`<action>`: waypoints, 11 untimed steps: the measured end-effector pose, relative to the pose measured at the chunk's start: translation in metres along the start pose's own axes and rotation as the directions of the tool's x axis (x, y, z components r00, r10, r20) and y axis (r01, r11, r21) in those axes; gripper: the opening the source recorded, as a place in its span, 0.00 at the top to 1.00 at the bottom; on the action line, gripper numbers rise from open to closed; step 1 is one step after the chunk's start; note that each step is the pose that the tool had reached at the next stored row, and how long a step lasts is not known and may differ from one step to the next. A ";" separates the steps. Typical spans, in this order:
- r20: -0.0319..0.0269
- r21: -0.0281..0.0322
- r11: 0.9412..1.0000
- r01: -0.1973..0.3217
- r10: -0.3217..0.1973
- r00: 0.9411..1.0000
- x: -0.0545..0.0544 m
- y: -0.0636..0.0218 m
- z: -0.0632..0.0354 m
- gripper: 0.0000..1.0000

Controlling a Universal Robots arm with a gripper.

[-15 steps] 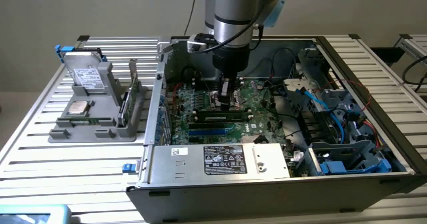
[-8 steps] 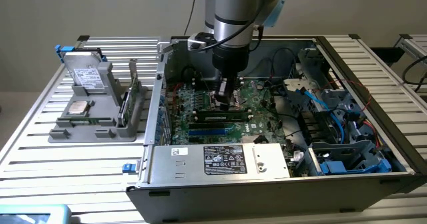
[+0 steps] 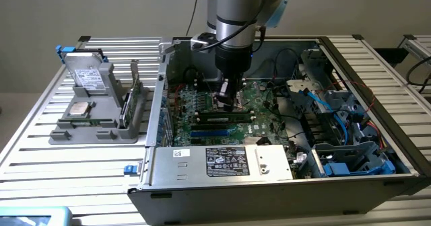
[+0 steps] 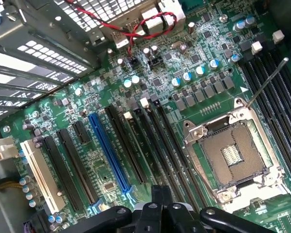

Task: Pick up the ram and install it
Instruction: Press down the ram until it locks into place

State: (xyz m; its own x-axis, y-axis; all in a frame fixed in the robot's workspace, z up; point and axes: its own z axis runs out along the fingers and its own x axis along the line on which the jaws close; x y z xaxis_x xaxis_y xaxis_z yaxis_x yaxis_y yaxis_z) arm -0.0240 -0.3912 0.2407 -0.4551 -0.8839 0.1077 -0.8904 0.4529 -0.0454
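Arm: the robot arm (image 3: 235, 29) reaches down from above into the open computer case (image 3: 283, 185), its wrist upright over the motherboard (image 3: 202, 105).
Fingers: the fingers (image 3: 225, 106) are pressed together, their tips low over the board near the memory slots; in the wrist view the dark finger base (image 4: 160, 213) hangs over the long black slots (image 4: 157, 145). Whether the tips touch anything I cannot tell.
Ram: a long, narrow stick with a pale label, the ram (image 3: 225, 118), lies along a black slot just below the fingers, on the side toward the front of the case. It runs crosswise in the exterior view, with white latches at both ends. Whether it is fully seated I cannot tell.
Blue slot: one blue slot lies just beyond the ram, farther from the fingers.
Processor socket: an open, silver-framed socket (image 4: 235, 155) sits beside the slots under the fingers, its lever rod (image 4: 266, 82) raised at a slant.
Power supply: a metal box with a white label (image 3: 225, 161) closes the near end of the case, well apart from the fingers.
Parts holder: a grey holder (image 3: 101, 115) stands on the slatted surface (image 3: 47, 150) outside the case, well apart from the fingers toward the exterior view's left. It carries a boxy silver drive (image 3: 88, 77) upright and a small square chip (image 3: 82, 108) lying flat.
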 end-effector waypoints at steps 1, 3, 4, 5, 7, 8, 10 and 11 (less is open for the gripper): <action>0.001 0.002 1.000 -0.011 0.011 1.000 0.000 0.0000 0.0000 0.89; 0.004 0.006 0.999 -0.032 0.032 0.999 0.000 0.0000 0.0000 0.89; 0.005 0.008 0.999 -0.043 0.043 0.999 0.000 0.0000 0.0000 0.89; 0.006 0.010 0.999 -0.053 0.053 0.999 0.000 0.0000 0.0000 0.89; 0.008 0.013 0.997 -0.075 0.075 0.997 0.000 0.0000 0.0000 0.89; 0.009 0.014 0.996 -0.086 0.086 0.996 0.000 0.0000 0.0000 0.89; 0.011 0.018 0.994 -0.107 0.107 0.994 0.000 0.0000 0.0000 0.89; 0.013 0.020 0.993 -0.118 0.118 0.993 0.000 0.0000 0.0000 0.89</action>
State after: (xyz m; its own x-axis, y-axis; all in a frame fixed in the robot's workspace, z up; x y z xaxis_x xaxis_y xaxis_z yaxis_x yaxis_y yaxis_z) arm -0.0240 -0.3912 0.2407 -0.5568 -0.8259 0.0888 -0.8305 0.5515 -0.0777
